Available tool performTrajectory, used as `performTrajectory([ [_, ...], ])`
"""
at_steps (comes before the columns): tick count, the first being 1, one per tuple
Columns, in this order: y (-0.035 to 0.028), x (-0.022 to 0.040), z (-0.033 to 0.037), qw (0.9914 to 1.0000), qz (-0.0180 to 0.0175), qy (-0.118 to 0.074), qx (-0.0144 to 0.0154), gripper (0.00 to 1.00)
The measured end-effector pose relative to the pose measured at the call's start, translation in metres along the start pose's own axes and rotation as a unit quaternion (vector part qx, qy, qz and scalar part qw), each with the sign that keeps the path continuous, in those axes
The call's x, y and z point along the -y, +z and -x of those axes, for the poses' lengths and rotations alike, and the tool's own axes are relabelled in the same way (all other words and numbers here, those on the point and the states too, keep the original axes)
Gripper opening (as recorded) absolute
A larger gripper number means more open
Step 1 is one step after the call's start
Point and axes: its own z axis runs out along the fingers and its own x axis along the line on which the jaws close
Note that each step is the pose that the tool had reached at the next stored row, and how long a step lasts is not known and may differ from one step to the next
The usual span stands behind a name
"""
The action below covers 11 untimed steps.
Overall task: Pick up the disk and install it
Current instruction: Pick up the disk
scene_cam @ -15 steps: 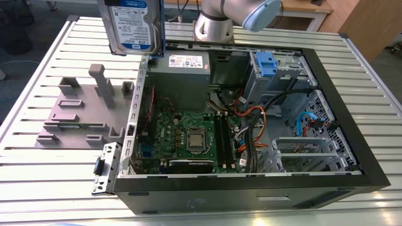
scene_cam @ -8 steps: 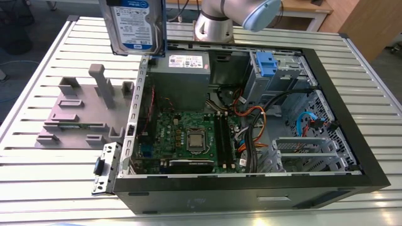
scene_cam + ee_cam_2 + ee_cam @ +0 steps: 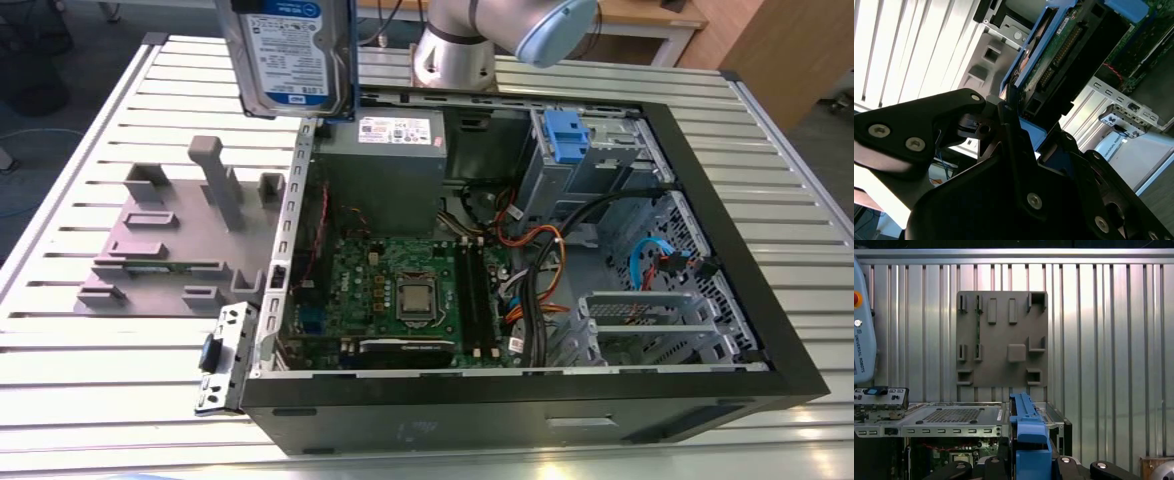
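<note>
So the disk (image 3: 294, 55) is gripped tight by its blue frame in the gripper (image 3: 1019, 115) and hung upright just below the fingers. It's held clear of the grey stand (image 3: 1002, 337), above the power supply end of the open computer case (image 3: 534, 400). For the carry, the disk should probably be kept square, and the cables (image 3: 541, 250) far below shouldn't be brushed.
</note>
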Motion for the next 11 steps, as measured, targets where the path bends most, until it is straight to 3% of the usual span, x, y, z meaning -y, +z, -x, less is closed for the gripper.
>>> performTrajectory([
  [11,0.0001,0.0047,0.0001,1.0,0.0,0.0,0.0,0.37],
])
